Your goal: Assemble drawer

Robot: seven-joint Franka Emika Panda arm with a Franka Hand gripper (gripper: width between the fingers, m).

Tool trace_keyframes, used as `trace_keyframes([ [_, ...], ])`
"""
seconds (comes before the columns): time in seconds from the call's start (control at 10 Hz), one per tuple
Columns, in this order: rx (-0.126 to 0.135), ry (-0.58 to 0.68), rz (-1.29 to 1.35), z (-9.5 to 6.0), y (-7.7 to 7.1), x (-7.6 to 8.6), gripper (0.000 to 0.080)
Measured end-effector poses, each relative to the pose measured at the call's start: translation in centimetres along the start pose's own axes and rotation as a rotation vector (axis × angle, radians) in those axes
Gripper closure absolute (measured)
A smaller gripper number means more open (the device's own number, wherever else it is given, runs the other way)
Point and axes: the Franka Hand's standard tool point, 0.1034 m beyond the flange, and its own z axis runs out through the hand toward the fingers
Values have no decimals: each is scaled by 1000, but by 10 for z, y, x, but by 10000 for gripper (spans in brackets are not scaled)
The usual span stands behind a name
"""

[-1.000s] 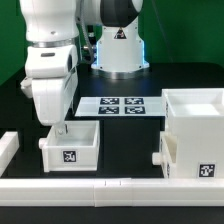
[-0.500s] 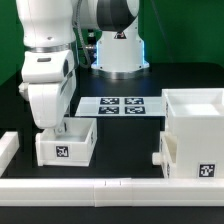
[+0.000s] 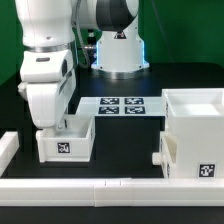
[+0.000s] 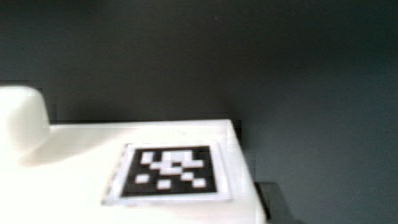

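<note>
Drawer parts spread across the black table: small tray at the exterior view's left, near the front rail; large cubic housing at the exterior view's right, open side up, with a second knobbed tray seemingly seated in its left face, knob sticking out leftward. Marker board flat on the table, farther back, between the two.

Gripper lowered onto the small tray's left wall; the fingers are clamped on that wall. Wrist view: a white tray surface with its square tag, a rounded white shape beside it, and dark table beyond.

Holding the wall in a pinch grasp, a thin edge suiting two fingers. Tray lying well apart from the housing, so likely awaiting transport rightward for insertion.
</note>
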Motion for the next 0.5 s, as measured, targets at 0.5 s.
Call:
trace_keyframes([
  [0.5,-12,6,-15,-50,51,19,761],
])
